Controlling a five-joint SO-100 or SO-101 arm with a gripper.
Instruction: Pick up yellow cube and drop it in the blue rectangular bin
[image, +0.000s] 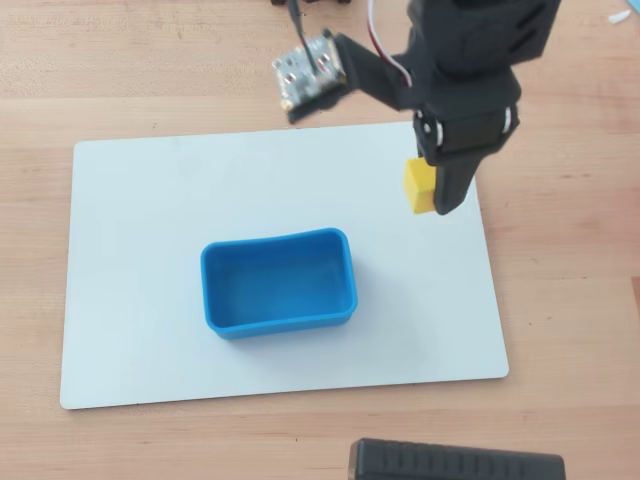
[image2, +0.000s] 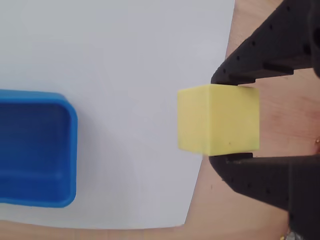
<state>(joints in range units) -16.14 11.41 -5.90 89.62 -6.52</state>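
The yellow cube (image: 418, 187) is clamped between my gripper's (image: 432, 195) two black jaws, over the right part of the white sheet. In the wrist view the cube (image2: 218, 119) sits squarely between the upper and lower jaw of the gripper (image2: 220, 120), which is shut on it. The cube is held clear of the sheet. The blue rectangular bin (image: 276, 243) stands empty in the middle of the sheet, left of and nearer than the cube in the overhead view. Its right end shows at the left edge of the wrist view (image2: 71, 150).
A white sheet (image: 130, 250) covers the wooden table (image: 570, 300); its right edge runs close to the cube in the wrist view (image2: 125, 50). A black ribbed object (image: 455, 462) lies at the bottom edge. The arm's camera board (image: 308, 70) hangs above the sheet's far edge.
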